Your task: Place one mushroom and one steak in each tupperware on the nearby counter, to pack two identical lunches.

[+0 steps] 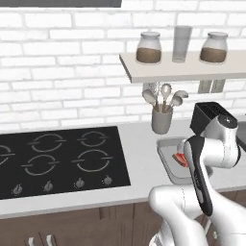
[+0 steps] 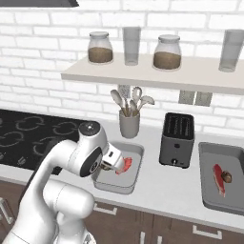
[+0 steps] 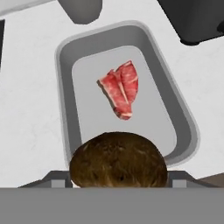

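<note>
Hand gripping rounded dark-brown mushroom, above tupperware, marbled red steak

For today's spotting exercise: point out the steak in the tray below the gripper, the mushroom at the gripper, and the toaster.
steak (image 3: 120, 89), hand view, middle of the red slab.
mushroom (image 3: 118, 161), hand view, centre of its brown cap.
toaster (image 2: 177, 139), right base view, middle of its dark front face.
</note>
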Available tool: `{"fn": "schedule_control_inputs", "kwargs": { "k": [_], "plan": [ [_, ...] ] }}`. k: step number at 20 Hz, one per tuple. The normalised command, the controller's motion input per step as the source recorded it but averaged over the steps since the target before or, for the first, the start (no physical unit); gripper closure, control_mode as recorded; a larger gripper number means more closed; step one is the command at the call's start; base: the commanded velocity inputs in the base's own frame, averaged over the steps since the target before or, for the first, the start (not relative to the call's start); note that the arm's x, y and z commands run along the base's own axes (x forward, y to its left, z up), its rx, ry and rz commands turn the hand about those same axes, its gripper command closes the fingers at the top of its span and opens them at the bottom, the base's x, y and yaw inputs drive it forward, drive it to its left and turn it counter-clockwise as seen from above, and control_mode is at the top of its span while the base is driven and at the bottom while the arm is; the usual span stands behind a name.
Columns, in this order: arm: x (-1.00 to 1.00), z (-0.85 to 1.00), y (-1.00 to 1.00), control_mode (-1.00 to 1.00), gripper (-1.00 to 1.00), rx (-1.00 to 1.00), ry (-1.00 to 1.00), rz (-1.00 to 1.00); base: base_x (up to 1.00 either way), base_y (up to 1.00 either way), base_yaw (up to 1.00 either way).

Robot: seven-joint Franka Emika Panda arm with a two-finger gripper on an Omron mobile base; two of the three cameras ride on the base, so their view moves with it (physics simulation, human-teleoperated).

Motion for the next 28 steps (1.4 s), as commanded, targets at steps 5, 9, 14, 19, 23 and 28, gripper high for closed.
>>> {"fn": "schedule_control_inputs", "kwargs": {
  "k": [5,9,14,19,23,28],
  "plan": [
    [0.27,-0.37,-0.08,-1.0,1.0,0.0,0.0,0.0,0.0,0.0,0.0],
    [0.06,-0.18,0.03,-1.0,1.0,0.0,0.0,0.0,0.0,0.0,0.0],
    [0.02,-0.17,0.13,-1.0,1.0,0.0,0.0,0.0,0.0,0.0,0.0],
    [0.12,-0.23,0.05,-1.0,1.0,0.0,0.0,0.0,0.0,0.0,0.0],
    [0.35,-0.26,0.0,-1.0,1.0,0.0,0.0,0.0,0.0,0.0,0.0],
    [0.37,-0.27,0.0,-1.0,1.0,0.0,0.0,0.0,0.0,0.0,0.0]
  ]
}}
